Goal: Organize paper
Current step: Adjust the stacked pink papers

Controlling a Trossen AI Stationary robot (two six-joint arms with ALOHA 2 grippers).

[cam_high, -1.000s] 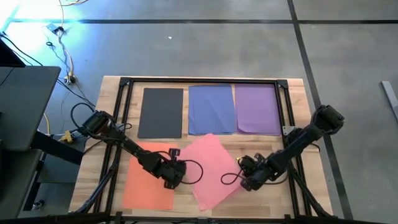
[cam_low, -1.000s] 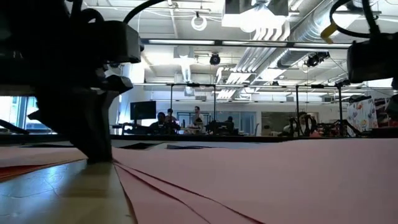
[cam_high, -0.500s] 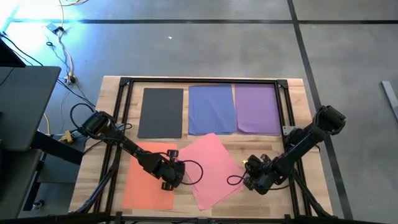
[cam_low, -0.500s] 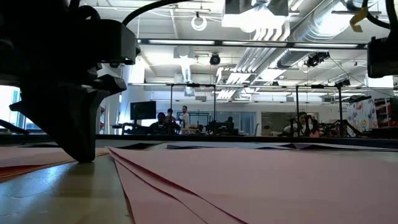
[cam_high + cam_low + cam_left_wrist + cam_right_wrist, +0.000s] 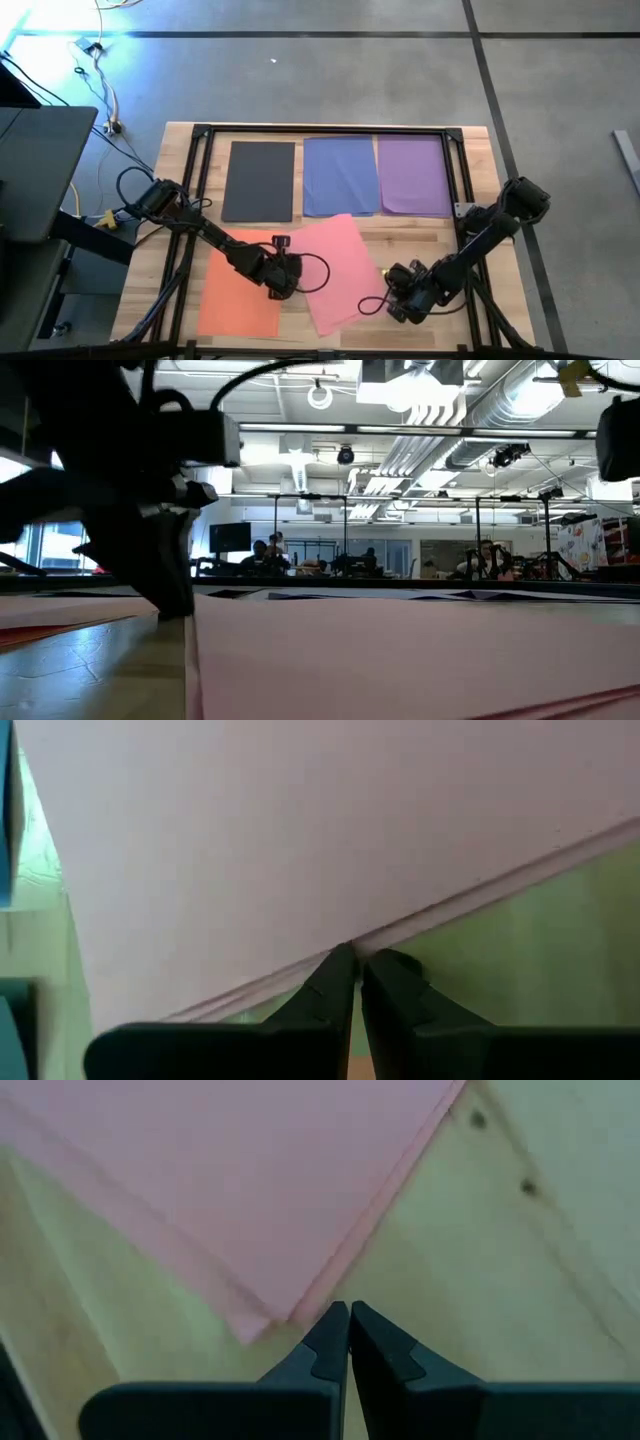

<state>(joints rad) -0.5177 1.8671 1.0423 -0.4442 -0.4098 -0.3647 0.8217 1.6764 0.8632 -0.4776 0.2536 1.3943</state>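
Change since earlier frame: right gripper [image 5: 392, 305] shifted toward the table's near edge, off the pink sheet's [image 5: 340, 270] right corner; pink sheet turned slightly, less skewed than before.
Left gripper [image 5: 287, 283]: set down at the pink sheet's left edge, between it and the orange sheet [image 5: 238, 285]; fingers [image 5: 335, 982] pressed together, tips touching the paper edge, nothing clamped.
Right gripper fingers: together [image 5: 335, 1338], tips on bare wood just beside the pink sheet's corner [image 5: 262, 1320]; nothing held.
Back row: dark grey sheet [image 5: 259, 180], blue sheet [image 5: 340, 175], purple sheet [image 5: 413, 175] laid side by side along the table's [image 5: 480, 150] far edge, square to it.
Front row: orange sheet flat at the near left corner, roughly square; pink sheet near the middle of the near edge, tilted, one corner reaching up to the blue sheet.
Step judged: squaring the pink sheet beside the orange one.
Technique advised: push with closed tips low against the edge, slowly, to avoid riding over or buckling thin paper; pivot about one corner; stop once edges run parallel to the near edge.
Risk judged: overlap onto orange, or disturbing the blue sheet.
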